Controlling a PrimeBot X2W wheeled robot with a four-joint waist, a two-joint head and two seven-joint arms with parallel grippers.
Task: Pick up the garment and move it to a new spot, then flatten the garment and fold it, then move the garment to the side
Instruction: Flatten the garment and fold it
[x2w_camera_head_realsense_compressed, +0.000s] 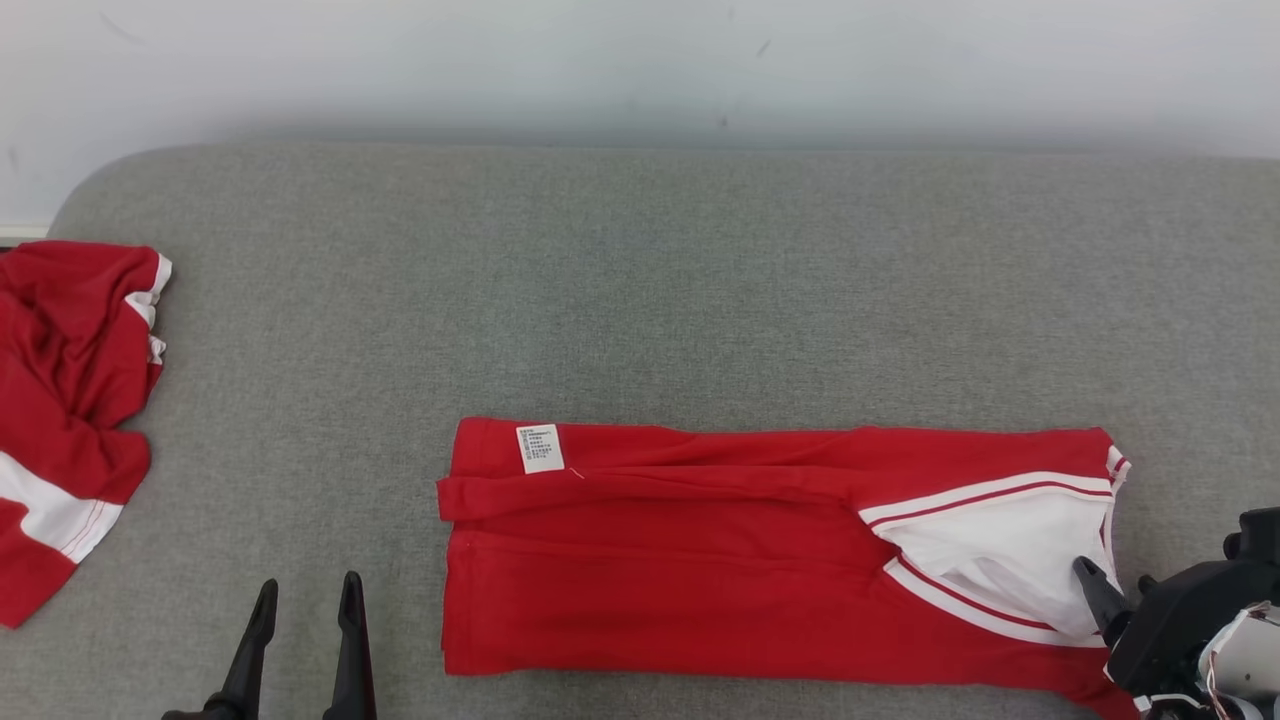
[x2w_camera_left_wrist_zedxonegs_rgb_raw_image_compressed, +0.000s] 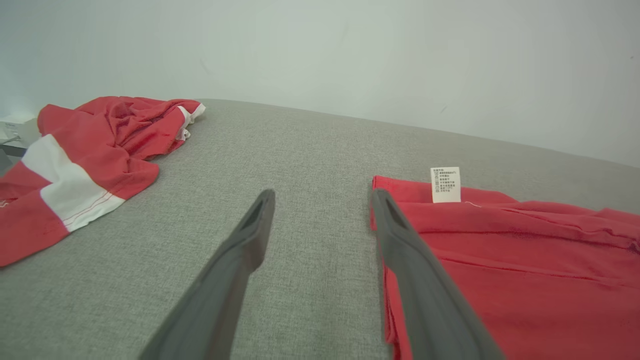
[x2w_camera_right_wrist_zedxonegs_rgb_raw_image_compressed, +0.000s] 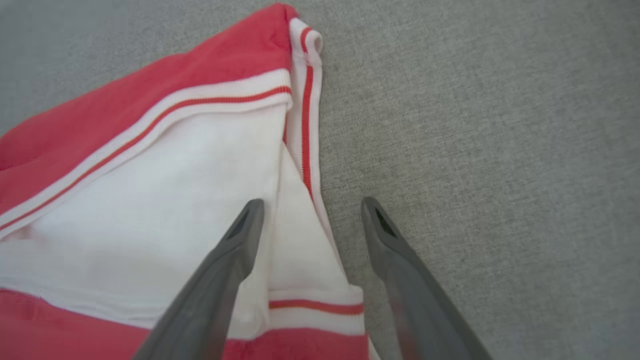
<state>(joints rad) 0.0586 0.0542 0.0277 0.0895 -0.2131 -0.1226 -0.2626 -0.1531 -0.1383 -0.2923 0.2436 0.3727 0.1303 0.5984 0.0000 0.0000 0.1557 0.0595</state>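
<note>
**Red garment: lengthwise fold made, cross fold and move aside outstanding**

Item: garment (x2w_camera_head_realsense_compressed: 700, 560), red with a white, red-striped neck panel (x2w_camera_head_realsense_compressed: 1000, 540). It lay flat on the grey padded surface (x2w_camera_head_realsense_compressed: 640, 280), centre to right, as a long narrow band. Its sides were turned in and its care label (x2w_camera_head_realsense_compressed: 539, 448) faced up at the left end.

Left gripper (x2w_camera_head_realsense_compressed: 309, 580): jaws apart and empty, raised just beside the band's left edge.

Right gripper (x2w_camera_right_wrist_zedxonegs_rgb_raw_image_compressed: 312, 202): jaws apart, holding nothing. One finger was over the white panel and the other over bare surface, at the band's right end.

Other stock: a second red-and-white garment (x2w_camera_head_realsense_compressed: 70, 400), crumpled, well apart at the far left.

Status, as judged: relocation and flattening looked done and the first fold was in place. A fold across the length probably remained, then the move to the side. Both grippers seemed posted at opposite ends for that fold.
</note>
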